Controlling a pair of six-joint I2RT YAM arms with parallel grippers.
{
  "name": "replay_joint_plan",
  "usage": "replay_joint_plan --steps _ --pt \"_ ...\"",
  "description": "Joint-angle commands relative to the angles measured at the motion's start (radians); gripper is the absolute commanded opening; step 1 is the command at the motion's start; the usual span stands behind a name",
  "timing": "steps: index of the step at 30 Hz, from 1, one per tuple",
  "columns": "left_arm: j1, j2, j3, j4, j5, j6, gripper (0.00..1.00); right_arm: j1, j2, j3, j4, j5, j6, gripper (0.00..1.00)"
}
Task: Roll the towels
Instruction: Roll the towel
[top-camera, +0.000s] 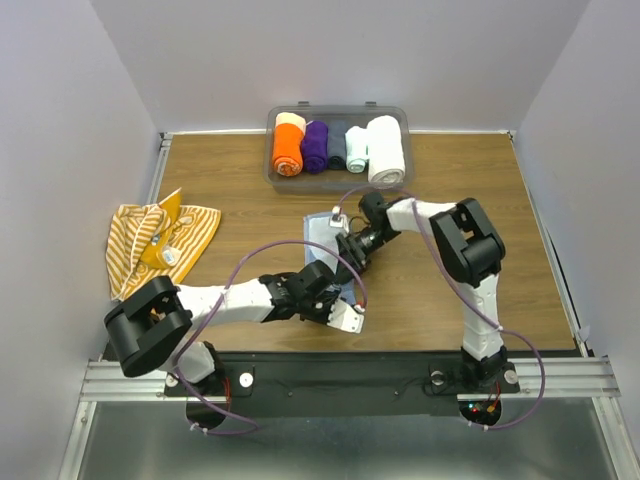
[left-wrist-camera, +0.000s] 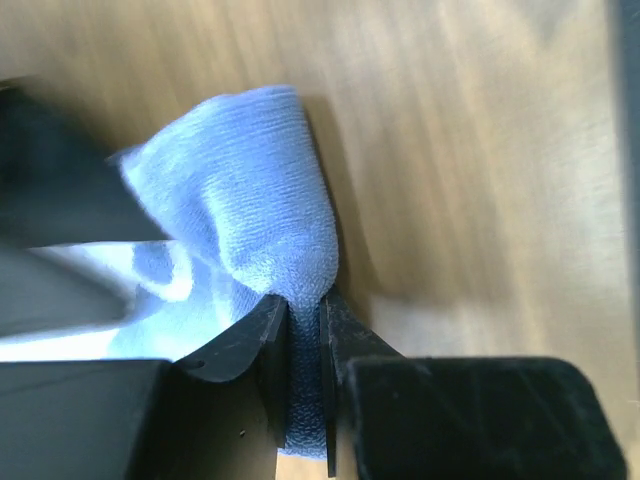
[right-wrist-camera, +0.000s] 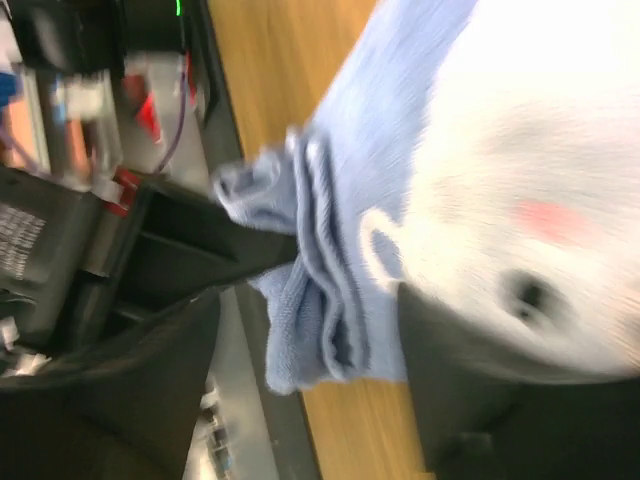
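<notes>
Pale blue towel (left-wrist-camera: 250, 200) pinched in left claw (left-wrist-camera: 305, 310); right claw (right-wrist-camera: 348, 270) open around it.

No word or number can be read anywhere. A black casing (right-wrist-camera: 30, 245) at the left edge of the right wrist view bears a sticker with rows of small white print, too blurred to make out. The striped towel (top-camera: 140, 245) on the worktop (top-camera: 250, 170) carries a small white mark too tiny to read. The blue towel (right-wrist-camera: 400, 100) shows a white printed figure with a pink spot and a dark dot.
</notes>
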Motion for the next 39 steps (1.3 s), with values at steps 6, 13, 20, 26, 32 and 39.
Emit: replay_joint_plan --steps 6,13,20,26,32,39 --pt "0.156 0.149 0.217 -0.301 0.343 -0.141 0.1 -0.241 -0.252 0.129 0.035 0.174 0.006 1.0" --pt "0.307 0.33 0.407 -0.53 0.573 -0.142 0.13 -0.351 -0.537 0.025 0.035 0.265 -0.066 1.0" --pt "0.422 0.6 0.582 -0.731 0.757 -0.074 0.2 -0.333 -0.83 -0.142 0.024 0.364 -0.183 1.0" --pt "0.479 0.778 0.731 -0.901 0.805 0.019 0.22 0.016 -0.887 -0.268 0.038 0.677 -0.258 1.0" --pt "0.512 0.841 0.812 -0.944 0.805 0.011 0.23 0.269 -0.797 -0.32 0.193 0.933 -0.33 0.95" --pt "0.532 0.887 0.849 -0.987 0.806 0.038 0.25 0.408 -0.682 -0.374 0.359 1.012 -0.396 0.91"
